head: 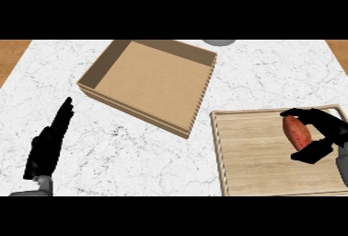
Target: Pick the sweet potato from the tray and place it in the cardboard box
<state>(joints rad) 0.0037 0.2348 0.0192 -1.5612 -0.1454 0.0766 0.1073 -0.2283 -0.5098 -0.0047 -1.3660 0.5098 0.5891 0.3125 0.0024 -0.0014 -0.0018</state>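
Right hand (321, 138) curls around one sweet potato (297, 132) over the right side of one wooden tray (252, 156). One open cardboard box (151, 80) sits apart on the marble desk (136, 152). Left hand (49, 143) rests with straight fingers at lower left.

I am seeing my left hand (46, 144) and my right hand (321, 133) both looking black, with grey arms showing behind them.
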